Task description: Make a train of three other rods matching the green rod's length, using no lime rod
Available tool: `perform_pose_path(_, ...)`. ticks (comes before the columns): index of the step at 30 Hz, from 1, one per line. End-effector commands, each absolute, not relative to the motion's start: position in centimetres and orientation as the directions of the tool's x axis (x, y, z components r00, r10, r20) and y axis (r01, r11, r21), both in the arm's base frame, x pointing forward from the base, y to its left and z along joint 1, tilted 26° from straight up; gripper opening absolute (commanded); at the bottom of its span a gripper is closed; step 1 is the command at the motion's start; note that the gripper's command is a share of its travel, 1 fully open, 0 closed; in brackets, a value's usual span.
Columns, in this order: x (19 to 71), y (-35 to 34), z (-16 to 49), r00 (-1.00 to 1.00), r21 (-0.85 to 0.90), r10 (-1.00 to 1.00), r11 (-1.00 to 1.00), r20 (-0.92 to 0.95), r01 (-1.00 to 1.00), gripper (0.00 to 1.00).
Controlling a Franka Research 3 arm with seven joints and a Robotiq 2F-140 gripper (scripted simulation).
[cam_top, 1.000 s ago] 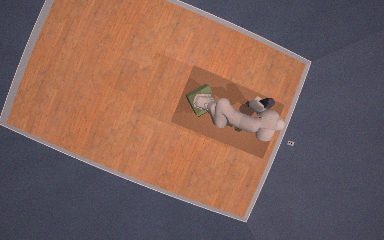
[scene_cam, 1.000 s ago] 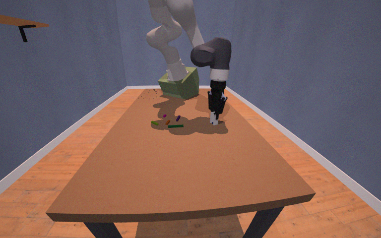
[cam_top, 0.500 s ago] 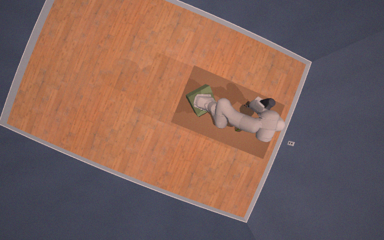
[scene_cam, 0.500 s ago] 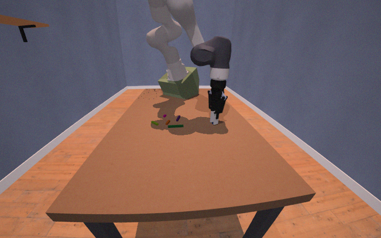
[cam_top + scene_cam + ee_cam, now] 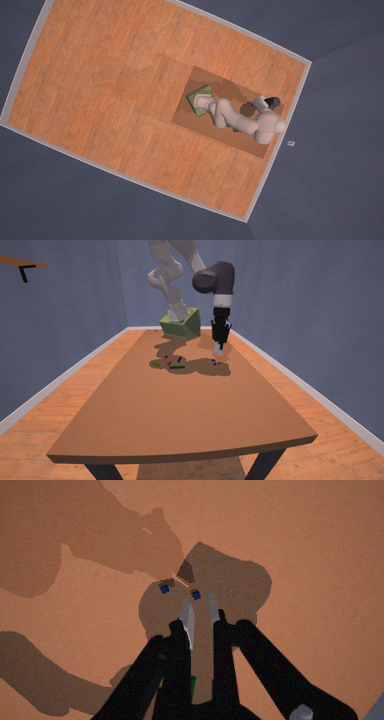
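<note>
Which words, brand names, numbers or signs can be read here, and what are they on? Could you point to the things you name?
None can be read: no lettering shows on the arm (image 5: 243, 123) (image 5: 165, 273), the claw (image 5: 218, 353) (image 5: 201, 606), the rods or the table (image 5: 181, 409).
Any print too small to show can't be ruled out.
</note>
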State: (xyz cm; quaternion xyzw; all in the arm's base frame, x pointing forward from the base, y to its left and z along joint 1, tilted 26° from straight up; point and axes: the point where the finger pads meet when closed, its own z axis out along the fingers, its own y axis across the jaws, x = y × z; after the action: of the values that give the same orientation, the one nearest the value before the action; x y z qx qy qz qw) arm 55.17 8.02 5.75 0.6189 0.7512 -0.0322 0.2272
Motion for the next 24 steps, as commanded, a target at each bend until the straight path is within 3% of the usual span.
perform_pose_path(1, 54.3, 8.2, 7.1, -0.155, 0.205, 0.906, 0.251, -0.395, 0.946, 0.15)
perform_pose_path(11, 53.9, 8.6, 8.1, -0.155, 0.205, 0.906, 0.251, -0.395, 0.946, 0.15)
perform_pose_path(12, 53.9, 8.6, 8.1, -0.155, 0.205, 0.906, 0.251, -0.395, 0.946, 1.00)
perform_pose_path(24, 53.9, 8.6, 8.1, -0.155, 0.205, 0.906, 0.251, -0.395, 0.946, 1.00)
